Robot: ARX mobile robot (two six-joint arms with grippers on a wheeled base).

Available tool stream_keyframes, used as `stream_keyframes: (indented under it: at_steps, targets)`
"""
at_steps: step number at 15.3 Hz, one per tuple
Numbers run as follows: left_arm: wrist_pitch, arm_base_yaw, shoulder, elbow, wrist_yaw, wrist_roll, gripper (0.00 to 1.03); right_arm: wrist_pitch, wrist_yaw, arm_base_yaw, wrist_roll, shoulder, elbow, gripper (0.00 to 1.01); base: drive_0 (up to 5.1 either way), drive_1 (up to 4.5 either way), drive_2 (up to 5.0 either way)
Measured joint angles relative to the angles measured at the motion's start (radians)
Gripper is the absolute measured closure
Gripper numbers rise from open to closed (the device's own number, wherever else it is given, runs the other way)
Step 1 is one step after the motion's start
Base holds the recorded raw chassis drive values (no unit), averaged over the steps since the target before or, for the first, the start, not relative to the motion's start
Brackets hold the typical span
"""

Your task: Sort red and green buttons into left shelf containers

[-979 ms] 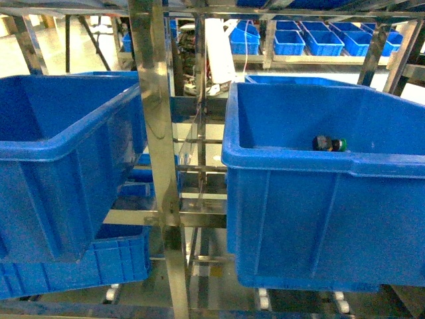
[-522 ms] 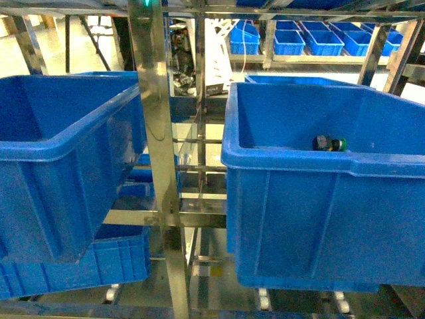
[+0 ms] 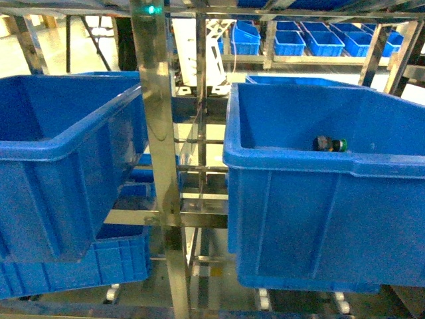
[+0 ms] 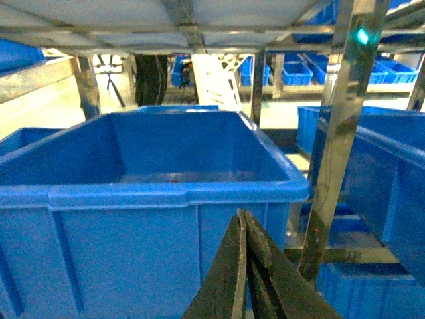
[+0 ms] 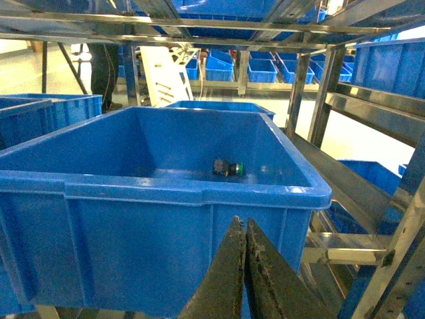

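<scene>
Your left gripper (image 4: 244, 222) and right gripper (image 5: 240, 229): fingers pressed together, empty. Green button (image 3: 331, 143) lies on its side in right crate (image 3: 319, 219), far wall, 1 o'clock. Left crate (image 3: 60, 173) at 9 o'clock.

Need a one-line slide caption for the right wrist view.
Shut right gripper faces a blue crate holding the green button.

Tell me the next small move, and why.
Probably open the right gripper and reach over the near rim into the large blue plastic crate: the green-capped push button lies on its side there, and both grippers' jaws are shut and empty.
</scene>
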Motion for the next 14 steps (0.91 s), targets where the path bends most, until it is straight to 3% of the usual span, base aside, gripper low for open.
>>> stream_keyframes:
  at_steps: [2,3,7,8,14]
  targets:
    - [-0.010,0.000,0.000,-0.004,0.011,0.000,1.01,-0.053,0.000,0.000,0.000,-0.044,0.000,0.99,0.0,0.00,0.0]
    - [-0.015,0.000,0.000,-0.004,0.007,-0.001,1.01,-0.205,0.000,0.000,0.000,-0.154,0.001,0.99,0.0,0.00,0.0]
    - [-0.014,0.000,0.000,-0.004,0.007,-0.001,1.01,-0.200,0.000,0.000,0.000,-0.193,0.000,0.99,0.0,0.00,0.0]
    - [-0.012,0.000,0.000,-0.004,0.007,-0.002,0.94,-0.201,0.000,0.000,0.000,-0.193,0.000,0.92,0.0,0.00,0.0]
    - [-0.013,0.000,0.000,-0.004,0.007,-0.002,0.16,-0.200,0.000,0.000,0.000,-0.193,0.000,0.14,0.0,0.00,0.0]
